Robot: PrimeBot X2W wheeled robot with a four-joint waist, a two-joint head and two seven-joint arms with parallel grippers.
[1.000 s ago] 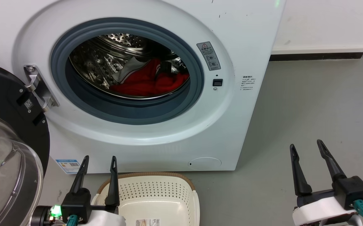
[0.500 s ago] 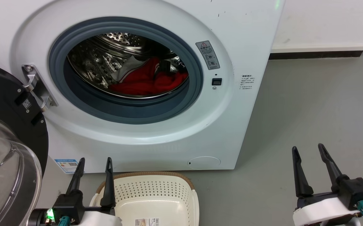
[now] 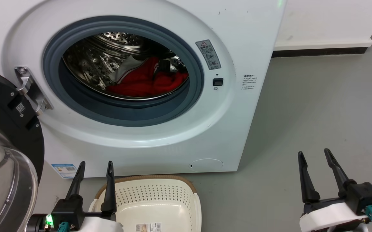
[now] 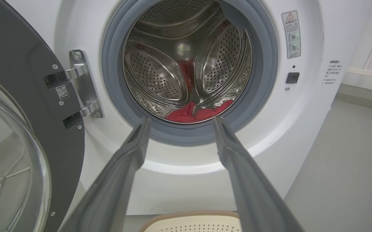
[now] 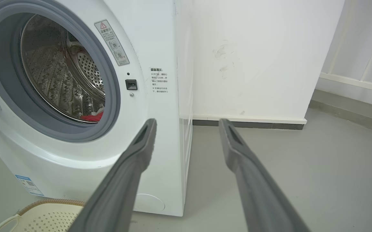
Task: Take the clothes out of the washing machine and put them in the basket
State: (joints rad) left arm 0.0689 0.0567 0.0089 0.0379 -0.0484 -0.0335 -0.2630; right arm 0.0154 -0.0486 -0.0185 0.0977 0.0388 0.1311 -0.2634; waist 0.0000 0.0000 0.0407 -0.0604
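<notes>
The washing machine [image 3: 179,138], upper left in the head view, has its top cut off; its open door [image 3: 2,161] is cropped at the left edge, the basket [image 3: 155,178] at the bottom. The clothes [image 3: 141,85] lie low in the drum, a mere sliver in the right wrist view. The left gripper [image 3: 96,162] and right gripper [image 3: 313,151], in the lower corners, stand empty with fingers apart.

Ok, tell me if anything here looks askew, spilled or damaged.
Nothing stands out. The washing machine has its door swung open, the clothes lie inside the drum, and the basket stands upright on the floor before it. Only faint scuffs mark the wall beside the machine.
</notes>
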